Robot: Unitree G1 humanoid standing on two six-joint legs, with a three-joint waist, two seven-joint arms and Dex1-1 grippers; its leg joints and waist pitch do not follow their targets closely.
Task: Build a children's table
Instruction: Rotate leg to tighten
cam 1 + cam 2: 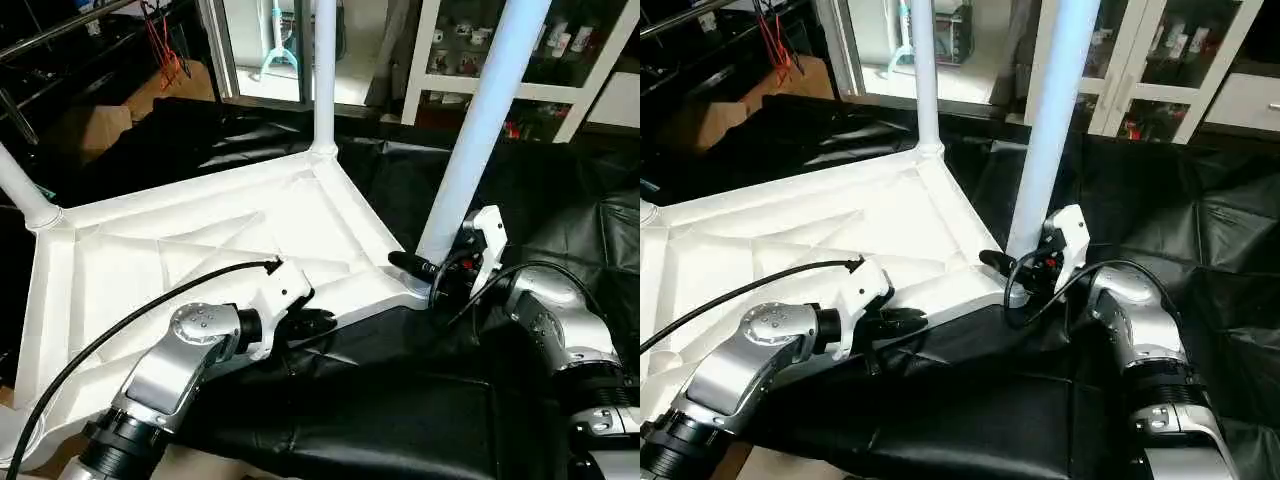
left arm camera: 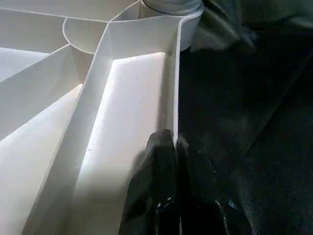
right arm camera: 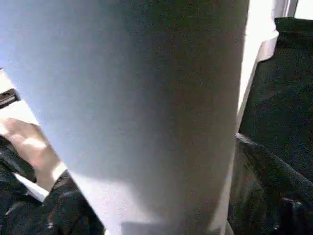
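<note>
Left gripper [image 1: 318,322] jaws clamped on tabletop [image 1: 200,250] rim; right gripper [image 1: 440,268] jaws apart around leg [image 1: 480,130].

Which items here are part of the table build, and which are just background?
Job:
tabletop, upside down
near leg, upright in its corner socket
far leg, upright
third leg, at the left corner

Background:
black sheet
cardboard box
white shelving

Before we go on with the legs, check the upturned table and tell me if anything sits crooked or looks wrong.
Nothing stands out: the near leg by the right gripper stands upright in its corner socket, like the far leg. The tabletop shows no cracks or damage.
</note>
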